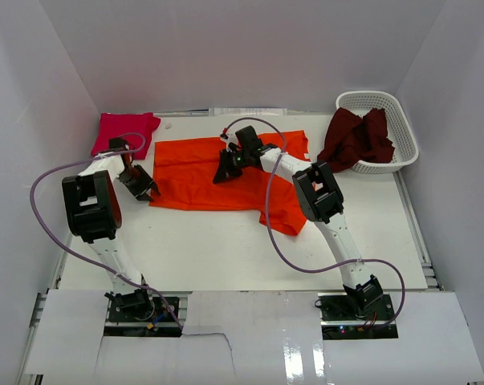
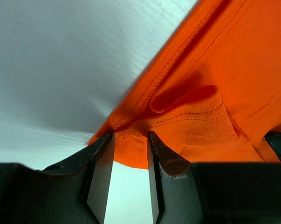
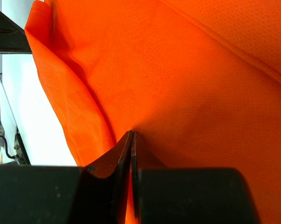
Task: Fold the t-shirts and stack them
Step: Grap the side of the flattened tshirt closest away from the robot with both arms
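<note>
Cloth of the orange t-shirt (image 1: 193, 172) sits pinched in the clenched right gripper (image 3: 132, 135) as anchor, while the left gripper (image 2: 130, 142) straddles its hem corner, jaws apart.

top: orange tee (image 1: 192, 172) mid hid by R gripper (image 1: 225, 172) | wrists: orange tee cut by frame | maroon tee (image 1: 358, 136) btm hid in basket (image 1: 368, 96)

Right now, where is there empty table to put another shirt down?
The biggest bare patch of table is the near strip between the orange t-shirt and the arm bases. A smaller one lies right of the shirt, in front of the basket. The back is crowded: pink t-shirt, left gripper and right gripper at the orange one, maroon t-shirt in the basket.
</note>
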You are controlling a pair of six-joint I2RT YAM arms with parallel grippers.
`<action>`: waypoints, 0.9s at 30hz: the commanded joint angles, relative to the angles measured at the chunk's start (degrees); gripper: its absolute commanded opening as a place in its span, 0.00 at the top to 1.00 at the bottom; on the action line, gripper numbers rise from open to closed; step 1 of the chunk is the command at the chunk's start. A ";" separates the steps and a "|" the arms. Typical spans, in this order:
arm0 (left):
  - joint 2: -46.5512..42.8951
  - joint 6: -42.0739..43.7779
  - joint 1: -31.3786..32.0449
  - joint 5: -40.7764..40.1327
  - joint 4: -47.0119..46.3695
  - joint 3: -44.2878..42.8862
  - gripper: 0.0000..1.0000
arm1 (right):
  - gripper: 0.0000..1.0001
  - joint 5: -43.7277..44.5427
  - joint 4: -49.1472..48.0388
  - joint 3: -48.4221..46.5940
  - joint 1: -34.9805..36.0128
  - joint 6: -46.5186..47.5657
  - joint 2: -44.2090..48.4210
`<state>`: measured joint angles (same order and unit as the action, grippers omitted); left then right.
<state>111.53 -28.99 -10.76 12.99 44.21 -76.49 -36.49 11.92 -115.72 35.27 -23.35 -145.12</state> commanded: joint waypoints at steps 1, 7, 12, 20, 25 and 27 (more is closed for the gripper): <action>-0.26 -0.71 0.13 -1.57 0.09 -1.82 0.56 | 0.92 -0.60 0.38 0.32 0.15 1.29 2.12; 0.71 -0.36 0.39 -3.15 0.44 -2.00 0.57 | 0.92 -0.69 0.21 1.02 -0.02 1.73 2.56; 1.77 0.25 0.74 -3.85 1.15 -2.35 0.59 | 0.92 -0.95 -0.14 1.81 -0.11 1.82 2.91; 3.61 2.09 1.27 -3.41 2.02 -3.66 0.67 | 0.92 -1.30 -0.41 2.61 -0.37 1.82 3.18; 3.35 2.54 1.36 -3.41 2.64 -3.84 0.68 | 0.92 -1.39 -0.50 2.96 -0.29 1.82 2.91; 2.91 2.97 1.45 -3.33 3.25 -4.19 0.69 | 0.92 -1.57 -0.50 3.05 -0.37 1.82 2.91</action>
<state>114.08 -27.44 -9.89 10.59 47.18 -79.90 -38.28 10.50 -113.78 35.00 -23.11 -144.57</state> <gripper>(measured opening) 0.320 0.078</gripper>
